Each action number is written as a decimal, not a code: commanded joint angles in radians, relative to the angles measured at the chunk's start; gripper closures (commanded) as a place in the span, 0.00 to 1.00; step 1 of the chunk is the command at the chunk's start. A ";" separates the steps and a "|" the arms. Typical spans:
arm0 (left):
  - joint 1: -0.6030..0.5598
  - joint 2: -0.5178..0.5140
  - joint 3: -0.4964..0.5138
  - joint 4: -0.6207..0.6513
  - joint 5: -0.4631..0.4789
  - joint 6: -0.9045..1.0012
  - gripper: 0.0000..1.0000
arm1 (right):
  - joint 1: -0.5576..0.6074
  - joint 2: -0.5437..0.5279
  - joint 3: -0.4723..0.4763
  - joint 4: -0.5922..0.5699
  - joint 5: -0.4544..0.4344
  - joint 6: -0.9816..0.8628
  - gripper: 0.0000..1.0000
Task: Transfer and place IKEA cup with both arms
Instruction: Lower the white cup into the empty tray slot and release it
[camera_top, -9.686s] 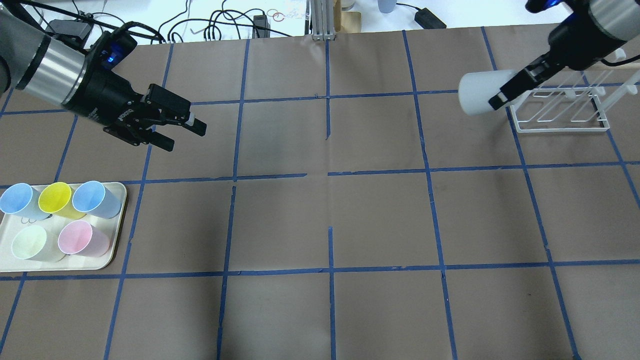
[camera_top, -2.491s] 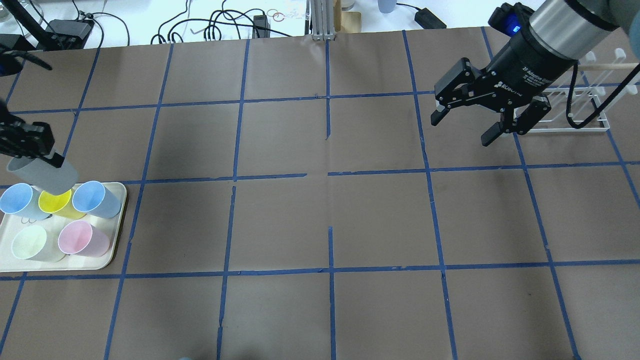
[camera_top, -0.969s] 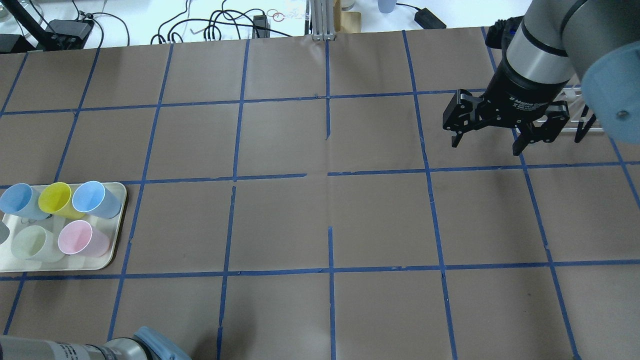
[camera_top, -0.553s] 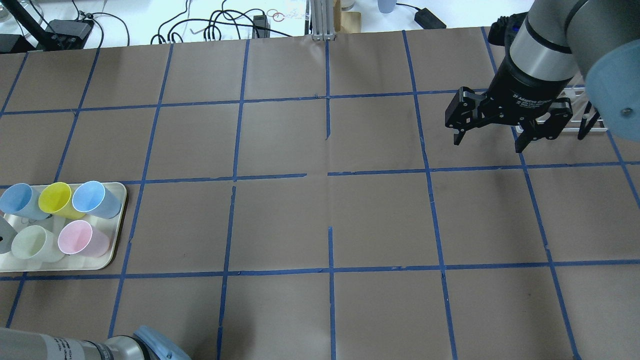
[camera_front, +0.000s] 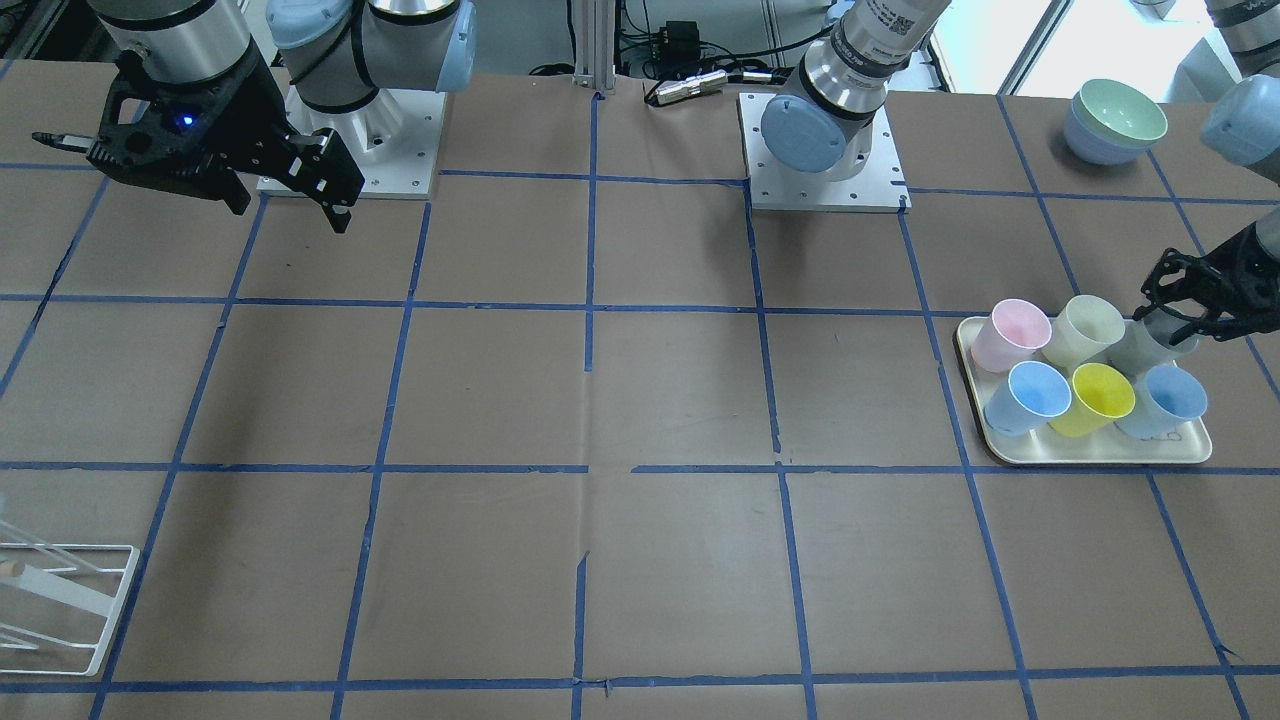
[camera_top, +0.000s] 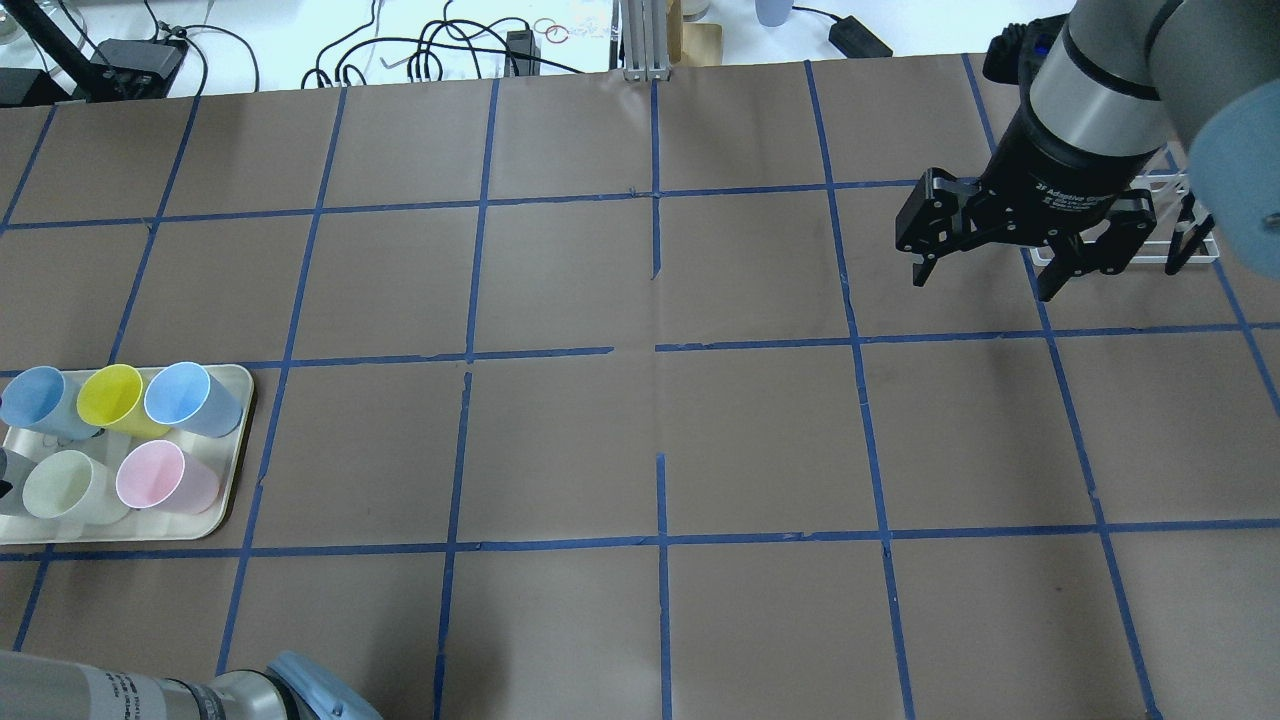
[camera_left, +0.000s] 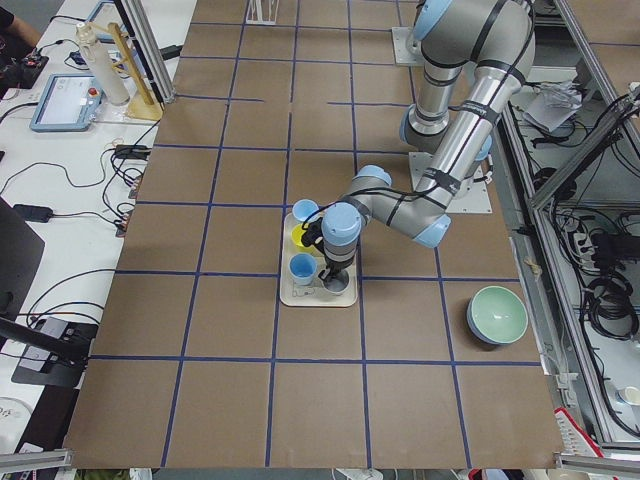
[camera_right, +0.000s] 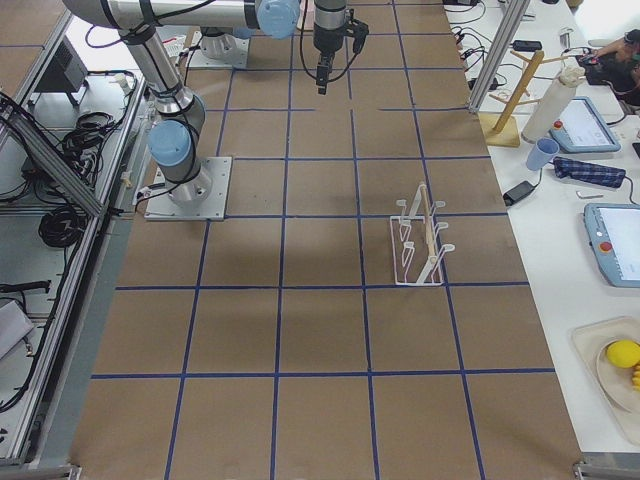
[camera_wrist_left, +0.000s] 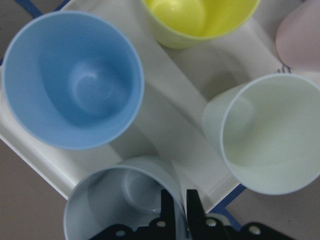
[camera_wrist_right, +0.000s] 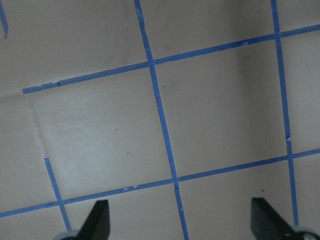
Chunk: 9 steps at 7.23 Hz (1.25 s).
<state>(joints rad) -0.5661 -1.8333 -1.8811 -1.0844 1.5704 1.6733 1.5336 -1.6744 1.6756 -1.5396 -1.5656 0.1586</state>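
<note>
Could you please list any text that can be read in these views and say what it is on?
"2F Adaptive Gripper", its end blurred: on the right gripper body, overhead view.
Label on the left arm: too small to read.

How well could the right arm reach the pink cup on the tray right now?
Probably not. The right hand hovers open at the opposite end of the table from the tray, and the pink cup stands far off, with the left hand releasing the IKEA cup there.
</note>
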 joint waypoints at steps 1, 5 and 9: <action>-0.011 0.044 0.017 -0.075 0.010 -0.081 0.00 | 0.002 -0.004 -0.001 0.010 -0.001 -0.001 0.00; -0.160 0.233 0.147 -0.497 -0.004 -0.474 0.00 | 0.002 -0.025 0.006 0.001 -0.001 0.002 0.00; -0.514 0.408 0.192 -0.637 -0.006 -1.035 0.00 | -0.001 -0.025 0.009 0.000 0.009 0.006 0.00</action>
<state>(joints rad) -0.9615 -1.4699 -1.6861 -1.7082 1.5657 0.8162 1.5328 -1.6996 1.6836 -1.5382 -1.5624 0.1640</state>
